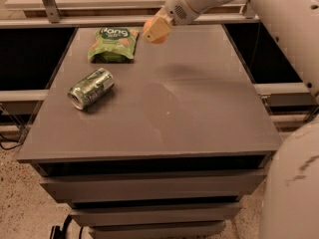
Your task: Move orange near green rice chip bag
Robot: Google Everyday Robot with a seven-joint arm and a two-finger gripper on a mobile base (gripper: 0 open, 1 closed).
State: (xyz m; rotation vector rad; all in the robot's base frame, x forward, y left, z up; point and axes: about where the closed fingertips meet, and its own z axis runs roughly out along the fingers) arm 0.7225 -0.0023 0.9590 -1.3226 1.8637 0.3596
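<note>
The green rice chip bag [113, 43] lies flat at the far left of the grey table [199, 108]. My gripper [156, 30] hangs above the table's far middle, just right of the bag, and is shut on the orange [158, 37], which peeks out below the tan fingers [155, 26]. The orange is held in the air, a short way from the bag's right edge.
A shiny green-and-silver drink can [90, 88] lies on its side at the left of the table. My white arm [279, 14] reaches in from the right. A shelf rail [99, 20] runs behind the table.
</note>
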